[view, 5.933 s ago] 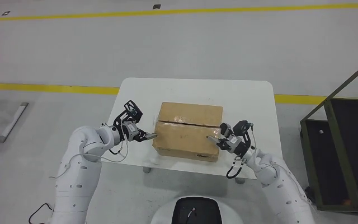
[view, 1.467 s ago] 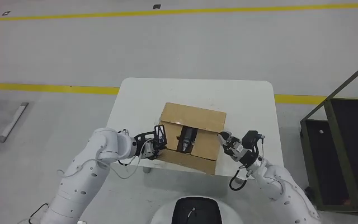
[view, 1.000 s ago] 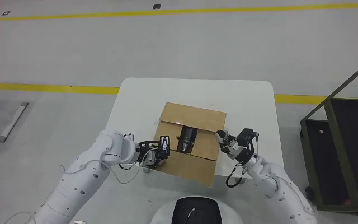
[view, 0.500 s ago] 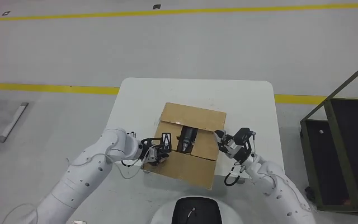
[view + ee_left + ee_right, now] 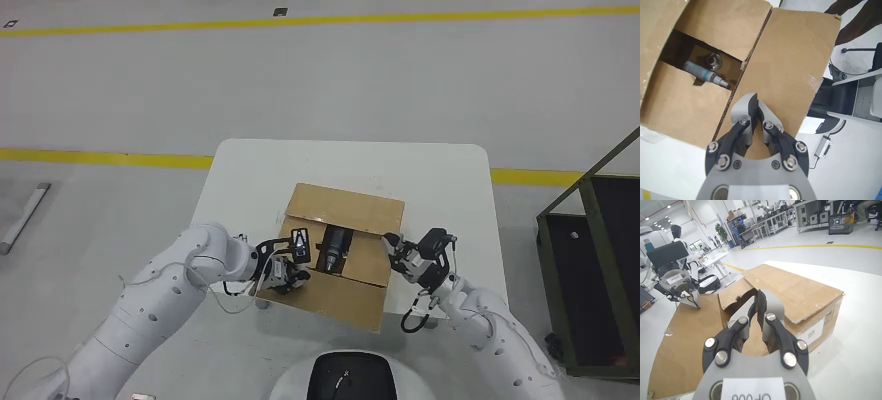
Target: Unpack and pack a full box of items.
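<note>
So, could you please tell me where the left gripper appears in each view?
Top view: left gripper at the cardboard box's near-left corner.
Left wrist view: foreground, over the folded-out flap.
Right wrist view: farther off, tips touching that flap.
Shared landmark: the flap.

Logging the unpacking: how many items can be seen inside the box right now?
2: a white-and-teal bottle lying in the box opening, and a round metal part beside it. Its flaps may hide more.

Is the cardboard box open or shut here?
Partly open. The near top flap of the cardboard box is folded outward; between torn inner flaps a bottle and a metal part show. The far flap lies shut.
</note>
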Tool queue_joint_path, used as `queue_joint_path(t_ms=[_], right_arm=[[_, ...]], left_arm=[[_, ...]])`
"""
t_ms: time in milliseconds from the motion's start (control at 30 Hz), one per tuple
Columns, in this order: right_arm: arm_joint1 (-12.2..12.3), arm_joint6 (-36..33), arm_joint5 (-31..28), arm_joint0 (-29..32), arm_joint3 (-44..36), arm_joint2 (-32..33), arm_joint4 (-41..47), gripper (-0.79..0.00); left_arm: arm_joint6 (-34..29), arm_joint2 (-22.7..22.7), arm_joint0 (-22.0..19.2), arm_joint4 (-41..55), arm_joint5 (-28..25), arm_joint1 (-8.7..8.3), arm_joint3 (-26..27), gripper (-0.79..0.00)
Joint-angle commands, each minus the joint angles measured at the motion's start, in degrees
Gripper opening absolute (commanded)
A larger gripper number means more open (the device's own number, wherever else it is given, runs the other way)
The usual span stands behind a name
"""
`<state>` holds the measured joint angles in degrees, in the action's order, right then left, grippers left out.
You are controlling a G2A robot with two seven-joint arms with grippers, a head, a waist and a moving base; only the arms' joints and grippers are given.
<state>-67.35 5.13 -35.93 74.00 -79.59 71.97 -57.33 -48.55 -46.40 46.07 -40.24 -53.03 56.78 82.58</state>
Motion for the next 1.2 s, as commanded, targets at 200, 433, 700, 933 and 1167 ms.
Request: queue_joint_path(t_ms=[200,433,700,933,1167], right_arm=[[-0.02,0.15,0.0,-0.17,0.31,-0.02,0.06,-0.785],[0.0,0.22,0.04,-0.07,0.23,0.09,0.04,-0.785],[0.02,0.06,0.07,0.0,0.2,0.18,0.05,-0.785],[0.06,0.16,0.16,0.14,-0.03,0.42,0.13,-0.785],[0.36,2.21,-0.76,1.58,-2.75,2.17,0.8,-0.785]], left_arm=[[2.06,1.8,-0.86,-4.27,3.65,0.7,-1.36,-0.785],[5.44,2.56,-0.56,-6.77,5.08,1.12,-3.05,-0.785],[7.69,2.68,-0.08,-7.75,4.21,1.19,-3.7,-0.785],[9.86,2.36,0.34,-8.39,4.16,1.21,-3.95,-0.785],[12.54,-0.86,-0.12,-5.33,4.52,0.72,-2.9,-0.693]])
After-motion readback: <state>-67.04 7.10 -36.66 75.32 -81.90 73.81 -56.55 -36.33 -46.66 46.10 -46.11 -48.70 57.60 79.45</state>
